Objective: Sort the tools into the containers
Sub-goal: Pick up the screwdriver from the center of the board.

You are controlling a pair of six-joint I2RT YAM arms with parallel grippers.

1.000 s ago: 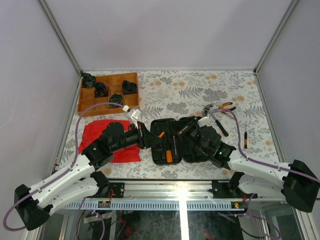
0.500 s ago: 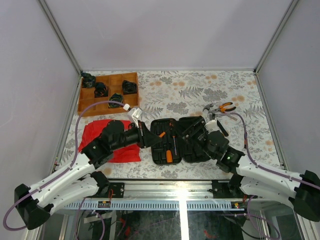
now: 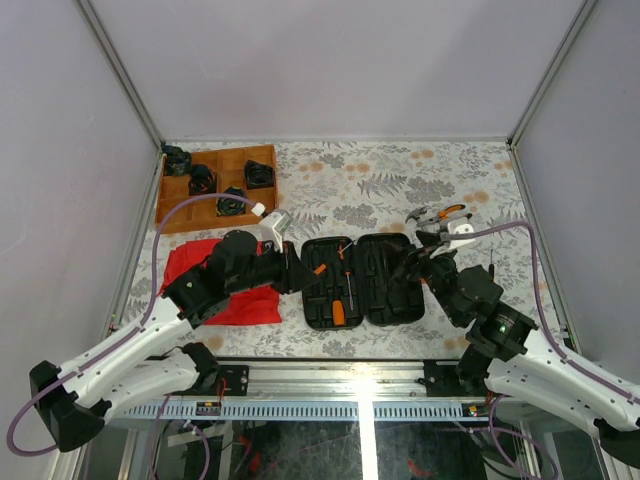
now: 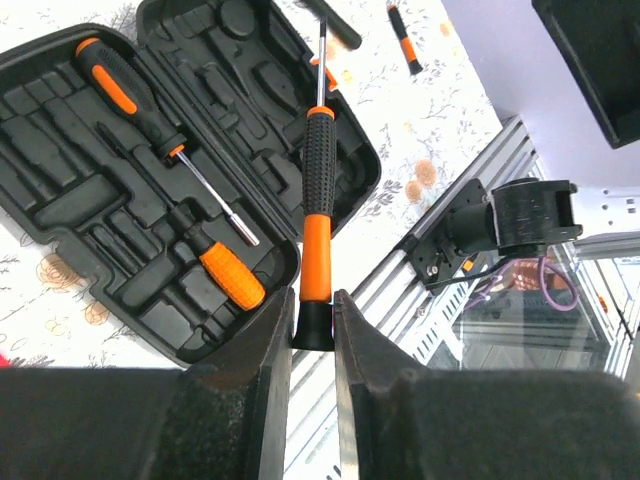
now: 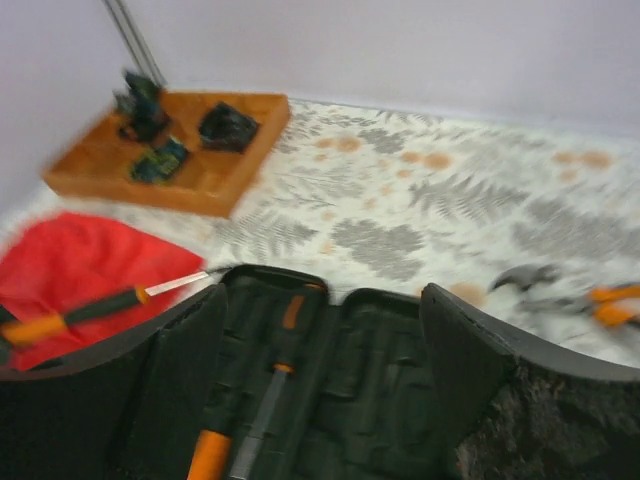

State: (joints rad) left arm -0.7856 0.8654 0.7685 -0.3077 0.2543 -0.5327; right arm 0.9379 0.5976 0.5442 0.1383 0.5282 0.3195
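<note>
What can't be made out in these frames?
- Right wrist view: motion blur smears the pliers and the case slots.
- Top view: the dark items in the wooden tray are too small to identify.
- Left wrist view: a loose screwdriver runs off the top edge.

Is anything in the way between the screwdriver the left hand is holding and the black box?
Nothing visible. The left gripper holds the screwdriver over the open case. Two screwdrivers already lie in some slots, but other slots are bare.
</note>
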